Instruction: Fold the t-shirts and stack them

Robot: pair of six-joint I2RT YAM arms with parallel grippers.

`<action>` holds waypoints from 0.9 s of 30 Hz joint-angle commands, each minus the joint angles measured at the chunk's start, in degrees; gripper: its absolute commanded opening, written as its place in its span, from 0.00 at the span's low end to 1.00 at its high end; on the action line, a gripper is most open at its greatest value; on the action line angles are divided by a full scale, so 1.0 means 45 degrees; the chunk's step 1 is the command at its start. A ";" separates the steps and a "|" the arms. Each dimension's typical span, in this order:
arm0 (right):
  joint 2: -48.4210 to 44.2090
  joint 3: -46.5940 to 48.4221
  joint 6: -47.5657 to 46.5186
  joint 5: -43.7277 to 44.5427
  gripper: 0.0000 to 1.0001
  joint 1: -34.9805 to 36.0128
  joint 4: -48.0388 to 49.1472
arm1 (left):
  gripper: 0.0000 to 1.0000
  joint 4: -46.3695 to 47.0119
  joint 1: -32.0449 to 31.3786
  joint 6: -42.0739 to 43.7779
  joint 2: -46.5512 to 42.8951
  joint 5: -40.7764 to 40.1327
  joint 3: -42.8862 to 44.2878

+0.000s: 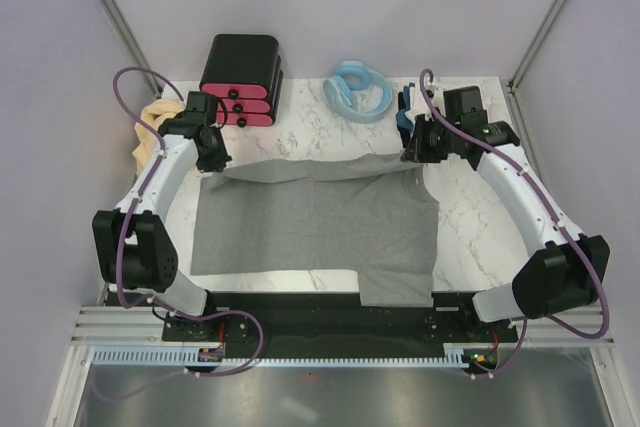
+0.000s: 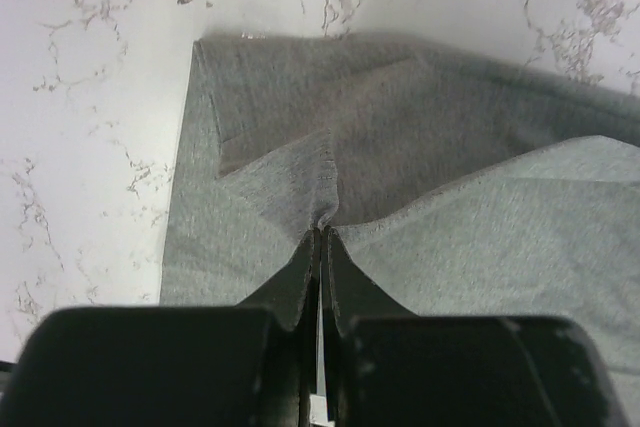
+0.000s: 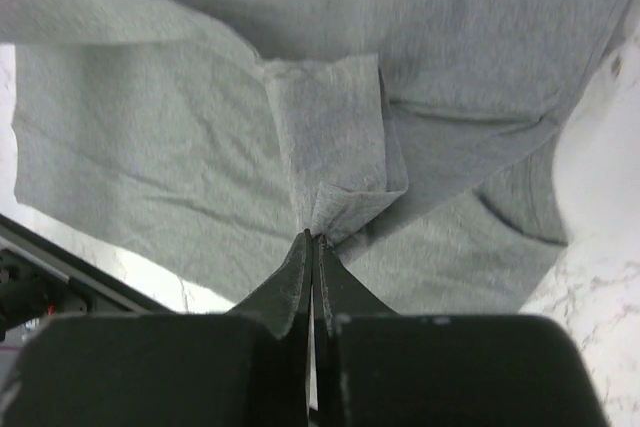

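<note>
Grey t-shirt [image 1: 315, 222] — edge inside both end effectors [image 2: 322, 237] [image 3: 312, 239]

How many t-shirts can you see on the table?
2. A grey t-shirt lies spread mid-table; a tan-yellow t-shirt is bunched at the far-left edge.

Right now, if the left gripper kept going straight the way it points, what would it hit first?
More of the grey t-shirt. The left gripper is shut on a fold of it, and straight ahead the same shirt lies on the table; how far is unclear.
</note>
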 commanded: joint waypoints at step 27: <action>-0.0657 -0.2532 0.0049 0.0399 0.00 0.0799 -0.2868 | 0.02 -0.1740 -0.0159 0.0729 0.1749 -0.0742 -0.0218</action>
